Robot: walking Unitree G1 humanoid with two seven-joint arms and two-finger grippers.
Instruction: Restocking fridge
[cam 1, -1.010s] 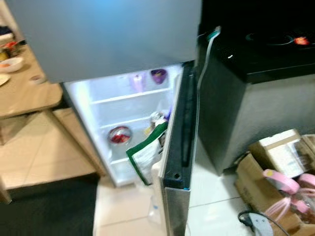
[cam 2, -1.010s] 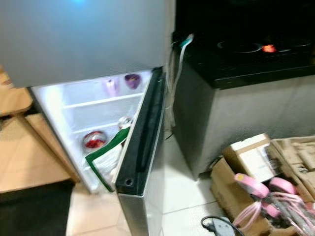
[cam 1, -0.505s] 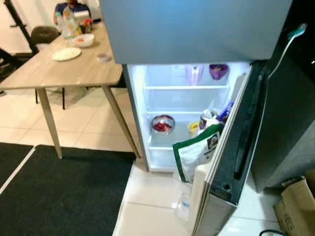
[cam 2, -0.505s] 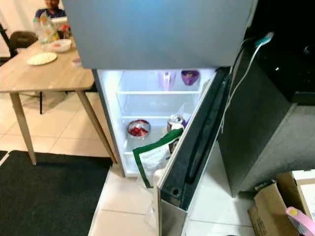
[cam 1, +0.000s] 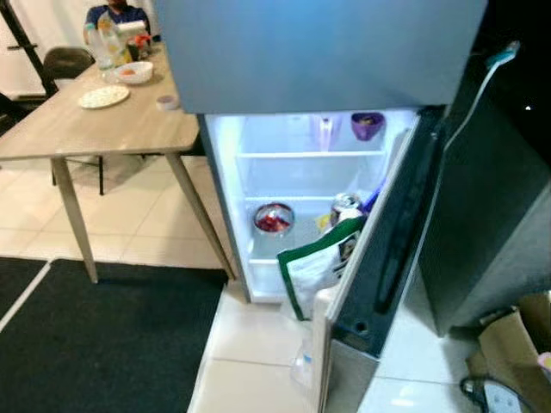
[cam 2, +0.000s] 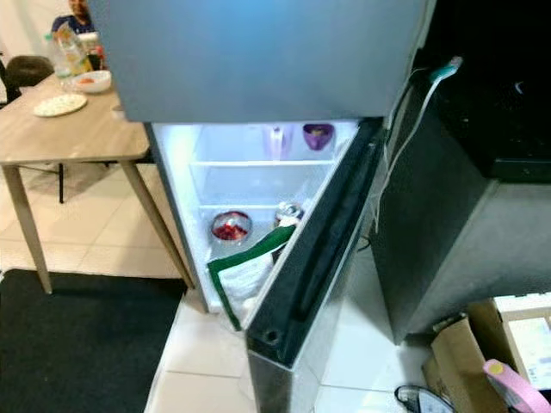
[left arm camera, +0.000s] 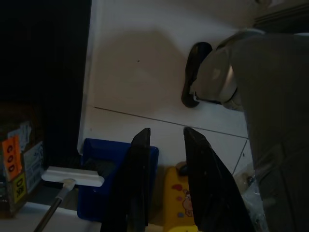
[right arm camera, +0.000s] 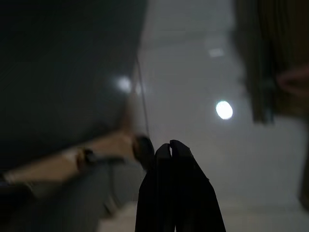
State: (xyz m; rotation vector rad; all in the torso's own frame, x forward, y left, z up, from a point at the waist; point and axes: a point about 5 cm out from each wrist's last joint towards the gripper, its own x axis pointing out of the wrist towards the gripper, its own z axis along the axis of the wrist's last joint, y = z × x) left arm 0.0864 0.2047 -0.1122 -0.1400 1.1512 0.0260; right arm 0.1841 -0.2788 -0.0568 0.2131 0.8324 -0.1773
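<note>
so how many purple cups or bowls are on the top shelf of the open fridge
2: a pale purple cup and, on its right, a darker purple bowl, both at the back of the top shelf. Others may be hidden.

The two head views looked down and forward from near the open fridge, sharing its lit shelves, its door and the wooden table. Each wrist camera pointed along its fingers at the pale floor.
</note>
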